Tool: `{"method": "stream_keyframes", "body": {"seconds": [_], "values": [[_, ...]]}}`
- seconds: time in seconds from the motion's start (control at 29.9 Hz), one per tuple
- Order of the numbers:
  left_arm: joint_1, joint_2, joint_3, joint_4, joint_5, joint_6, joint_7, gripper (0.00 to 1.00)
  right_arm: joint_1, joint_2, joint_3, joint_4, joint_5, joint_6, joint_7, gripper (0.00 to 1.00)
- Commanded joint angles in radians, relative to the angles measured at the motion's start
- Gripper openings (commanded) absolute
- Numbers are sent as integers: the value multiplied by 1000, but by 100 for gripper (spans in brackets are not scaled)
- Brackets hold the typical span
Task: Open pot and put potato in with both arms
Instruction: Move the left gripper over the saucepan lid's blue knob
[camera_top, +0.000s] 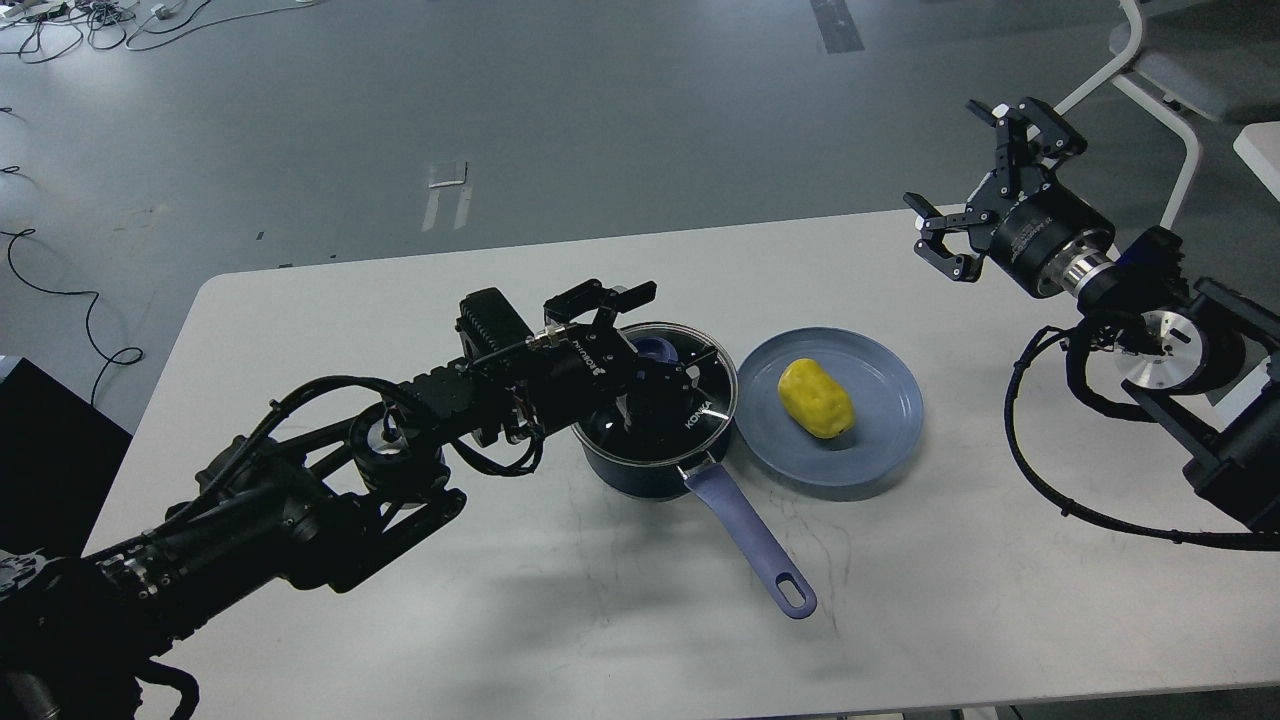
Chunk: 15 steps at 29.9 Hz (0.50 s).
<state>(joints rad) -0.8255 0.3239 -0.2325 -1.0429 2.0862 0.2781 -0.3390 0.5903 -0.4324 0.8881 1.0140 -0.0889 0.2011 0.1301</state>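
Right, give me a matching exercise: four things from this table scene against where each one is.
Things:
1. potato
2. glass lid
3. left pincer
4. right pincer

Places:
A. raised over the table's far right corner, spread open
B. on the pot
C. on the grey-blue plate
D. over the lid's blue knob

Pairs: 1-C, 2-B, 3-D, 4-A

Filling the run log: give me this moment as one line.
left gripper: over lid knob, grip unclear | pot: lid on | potato: on plate | right gripper: open, raised, empty
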Motion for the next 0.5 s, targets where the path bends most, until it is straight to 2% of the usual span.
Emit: {"method": "stream_keyframes", "body": {"seconds": [0.0,0.47], "values": [[-1,12,10,-8,2,1,0,98,0,0,-1,1,0,-2,0,100],[14,15,13,3,0,3,0,98,-1,-3,0,0,0,-14,0,100]]}}
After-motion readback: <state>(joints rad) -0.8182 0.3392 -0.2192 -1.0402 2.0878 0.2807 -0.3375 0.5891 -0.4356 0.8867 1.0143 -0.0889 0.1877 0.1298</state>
